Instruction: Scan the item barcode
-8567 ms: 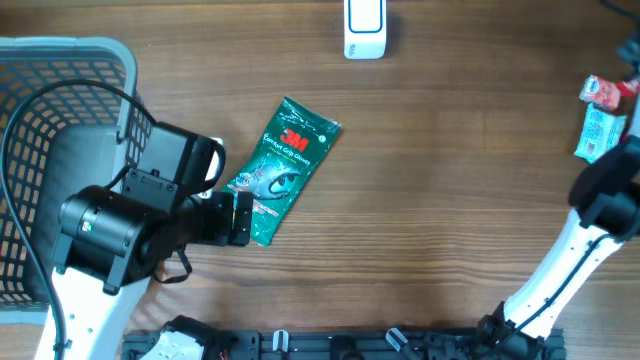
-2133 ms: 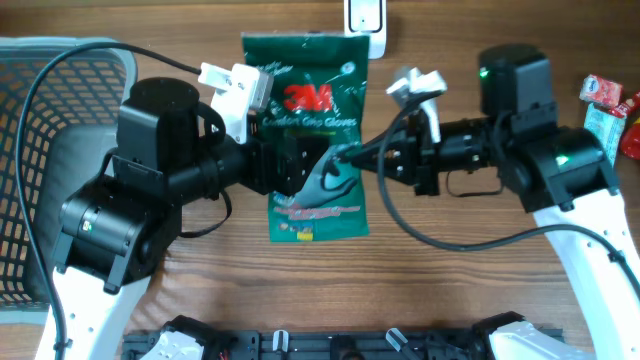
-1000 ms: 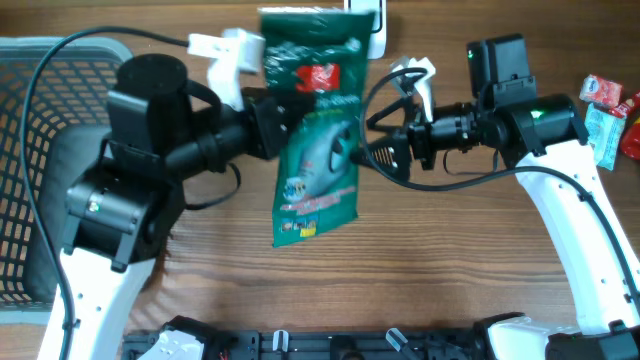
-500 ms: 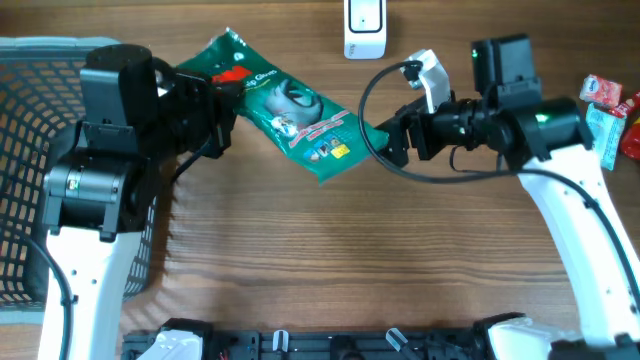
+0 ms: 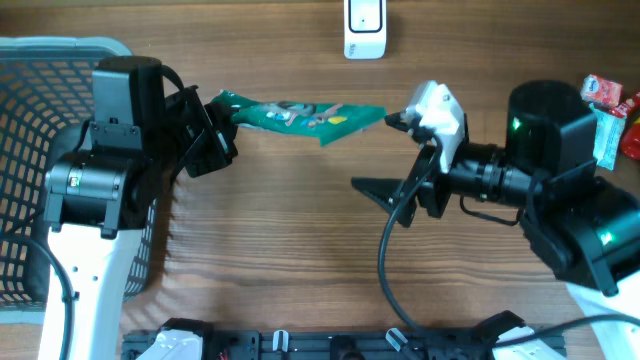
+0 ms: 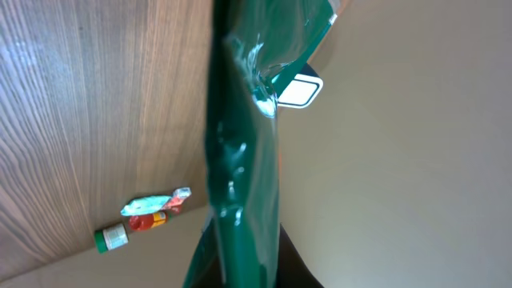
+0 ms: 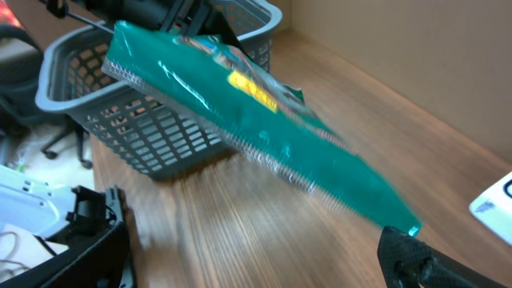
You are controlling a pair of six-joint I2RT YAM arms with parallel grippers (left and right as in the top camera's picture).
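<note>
Green glove packet (image 5: 300,112) is off the surface (image 5: 290,270), nearly edge-on from above. One end is pinched in the left gripper (image 5: 225,112), jaws pressed tight on it. Right gripper (image 5: 375,200) is spread wide and empty, near the packet's free end. Scanner (image 5: 364,28) stands apart at the far edge.

Risk: a single-end hold on a floppy packet. It may droop or twist, turning the barcode from the scanner, or slip out.

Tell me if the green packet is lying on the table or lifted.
Lifted: the left gripper pinches one end of the packet, which hangs tilted above the table.
</note>
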